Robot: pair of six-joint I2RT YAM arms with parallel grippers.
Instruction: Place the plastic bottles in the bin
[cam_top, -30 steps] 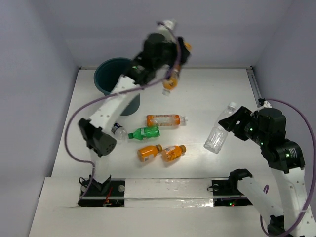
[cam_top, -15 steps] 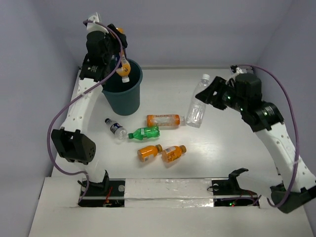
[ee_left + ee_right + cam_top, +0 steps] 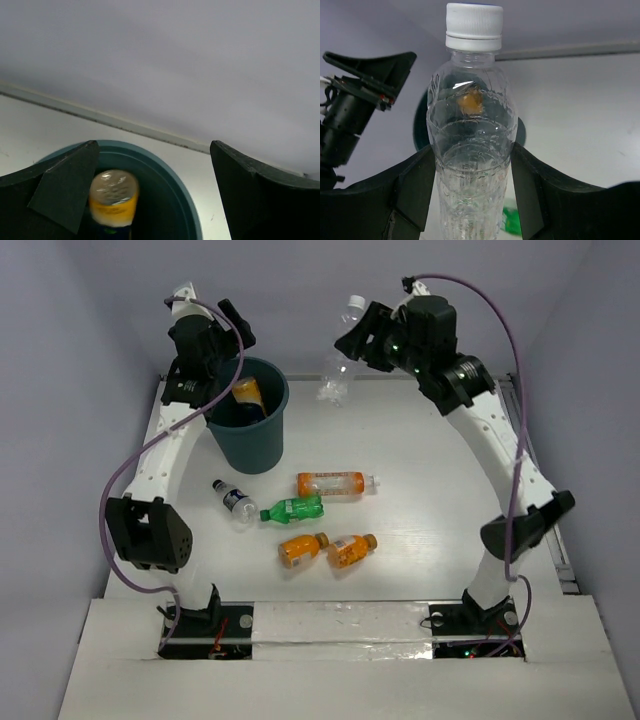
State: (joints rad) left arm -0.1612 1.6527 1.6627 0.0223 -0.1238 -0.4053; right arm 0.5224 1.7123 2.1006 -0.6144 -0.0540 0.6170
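- At the far left of the table, the left gripper (image 3: 232,328) hangs above the bin (image 3: 262,440); its fingers (image 3: 65,185) are spread wide with nothing between them.
- Below it, the dark teal bin stands upright, mouth up, close to the far wall.
- Inside the bin, an orange bottle (image 3: 247,392) stands roughly on end, one round end facing up at the left wrist camera; it is blurred there, and which end that is I cannot tell.
- Just in front of the bin, a small blue-labelled clear bottle (image 3: 233,500) lies on its side, its long axis running diagonally from far left to near right.
- Beside it, the green bottle (image 3: 292,508) lies nearly crosswise, cap pointing left.
- Just beyond the green one, a long orange bottle (image 3: 335,483) lies crosswise, white cap pointing right.
- Nearer the arm bases, two short orange bottles (image 3: 300,548) (image 3: 350,549) lie side by side, both caps pointing right and slightly away.
- To the right of the bin, in the air over the far part of the table, a plain clear bottle (image 3: 338,358) tilts steeply, white cap uppermost, base down toward the table.
- The right gripper (image 3: 358,340) is clamped on the middle of this bottle's body, a finger (image 3: 420,185) on each side, with the cap pointing up.
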